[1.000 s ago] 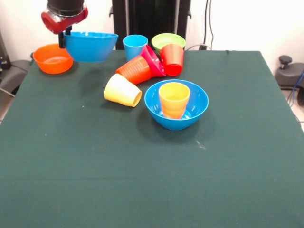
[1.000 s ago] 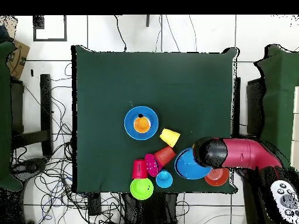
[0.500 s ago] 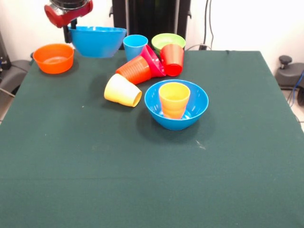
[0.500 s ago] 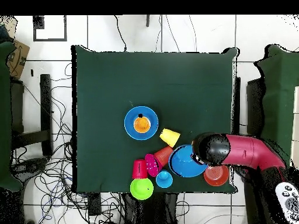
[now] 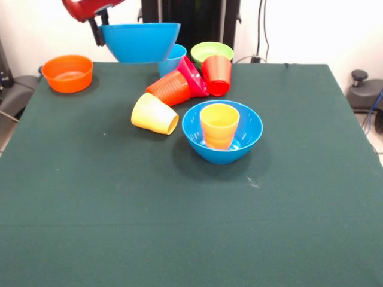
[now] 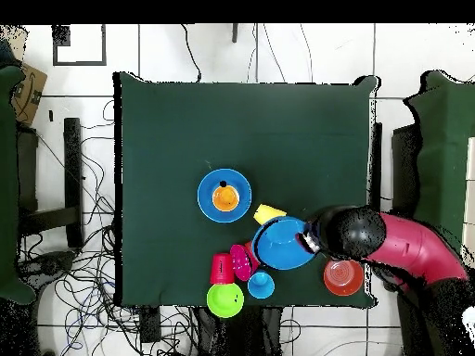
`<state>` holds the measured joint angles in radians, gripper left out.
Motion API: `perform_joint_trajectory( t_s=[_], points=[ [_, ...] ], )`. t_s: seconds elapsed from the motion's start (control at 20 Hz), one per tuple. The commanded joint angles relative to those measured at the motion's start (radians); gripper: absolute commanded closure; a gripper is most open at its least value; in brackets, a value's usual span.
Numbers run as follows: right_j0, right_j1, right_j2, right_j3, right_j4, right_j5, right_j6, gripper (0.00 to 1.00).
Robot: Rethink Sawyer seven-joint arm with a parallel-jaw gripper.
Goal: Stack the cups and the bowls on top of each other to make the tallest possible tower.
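The gripper, jaws clamped on its rim, carries 1 large bright blue plastic bowl aloft; next likely needs lowering onto the yellow-orange cup.

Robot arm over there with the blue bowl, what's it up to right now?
The gripper holds a large blue bowl by its rim, lifted clear of the green table above the cluster of cups. Below it lie a tipped pale yellow cup and a tipped orange cup, with a light blue cup, red cup and lime-green bowl nearby. A second blue bowl sits mid-table with a yellow-orange cup standing in it. The small orange bowl sits apart.
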<state>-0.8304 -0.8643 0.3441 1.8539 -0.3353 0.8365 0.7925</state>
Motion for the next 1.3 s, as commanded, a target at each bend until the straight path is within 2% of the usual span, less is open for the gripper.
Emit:
perform_joint_trajectory(
  t_s=[0.05,0.15,0.25,0.5,0.75,0.95,1.15,1.3],
  points=[
    [0.001,-0.044,0.095,0.068,0.103,-0.002,0.073,1.00],
    [0.010,-0.053,0.086,0.074,0.117,0.000,0.092,1.00],
    [0.022,-0.051,0.079,0.080,0.153,-0.039,0.142,1.00],
    [0.109,0.010,0.015,0.031,0.143,-0.087,0.259,1.00],
    [0.228,0.077,-0.082,-0.062,0.093,0.026,0.365,1.00],
    [0.312,0.138,-0.138,-0.141,0.080,0.126,0.418,1.00],
    [0.368,0.166,-0.170,-0.202,0.086,0.193,0.458,1.00],
    [0.393,0.172,-0.177,-0.207,0.091,0.219,0.479,1.00]
  ],
)
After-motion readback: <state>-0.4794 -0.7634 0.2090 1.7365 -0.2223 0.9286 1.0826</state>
